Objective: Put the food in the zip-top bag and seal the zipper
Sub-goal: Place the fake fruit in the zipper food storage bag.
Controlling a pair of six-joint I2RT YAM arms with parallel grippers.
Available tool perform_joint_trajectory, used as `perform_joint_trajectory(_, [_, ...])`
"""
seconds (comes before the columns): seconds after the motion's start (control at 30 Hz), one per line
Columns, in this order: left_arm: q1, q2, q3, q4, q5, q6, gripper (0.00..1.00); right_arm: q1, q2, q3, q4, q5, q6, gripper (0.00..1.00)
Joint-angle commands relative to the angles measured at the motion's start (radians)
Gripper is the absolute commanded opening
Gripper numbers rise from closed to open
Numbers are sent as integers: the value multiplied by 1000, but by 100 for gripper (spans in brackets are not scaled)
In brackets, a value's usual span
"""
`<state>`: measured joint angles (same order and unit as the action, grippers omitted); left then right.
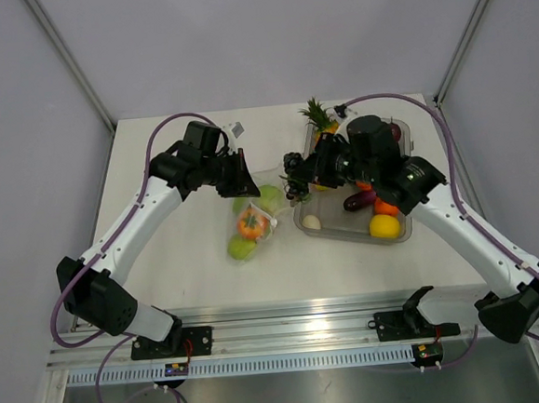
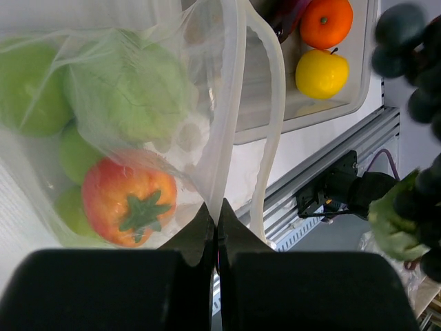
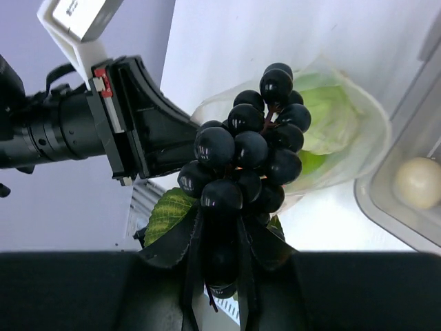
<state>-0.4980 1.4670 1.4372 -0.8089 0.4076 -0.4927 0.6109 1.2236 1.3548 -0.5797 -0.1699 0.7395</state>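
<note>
Currently left gripper [image 2: 215,222] pinches the rim of the crinkly clear plastic bag [image 2: 207,103]; right gripper [image 3: 220,272] clamps a glossy dark grape bunch [image 3: 248,155], which hides its fingertips.

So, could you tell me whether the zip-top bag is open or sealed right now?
Open. The left gripper pinches the zip-top bag at its edge, and its two zipper strips curve visibly apart.

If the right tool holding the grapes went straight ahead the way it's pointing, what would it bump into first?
Probably the open mouth of the zip-top bag, cabbage just inside; the grapes in the right tool would touch first. The left tool sits off to the side. Depth is unclear.
</note>
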Motion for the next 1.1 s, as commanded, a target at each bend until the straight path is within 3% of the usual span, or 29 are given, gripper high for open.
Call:
perform_joint_trajectory(0.0, [-4,-39,22,34,20,29,0,42,69,23,41,-26,-17,12])
perform_joint_trajectory(0.3, [-4,-45,32,14,17,51,0,47,174,-8,116,-212,63,13])
perform_joint_trajectory(0.83, [-5,-117,2,13,82,137,0,-6,415,105,165,-319,169,15])
perform_joint_trajectory(1.07, [-14,-116,-3,-25,82,207,0,-30,436,125,184,-349,193,14])
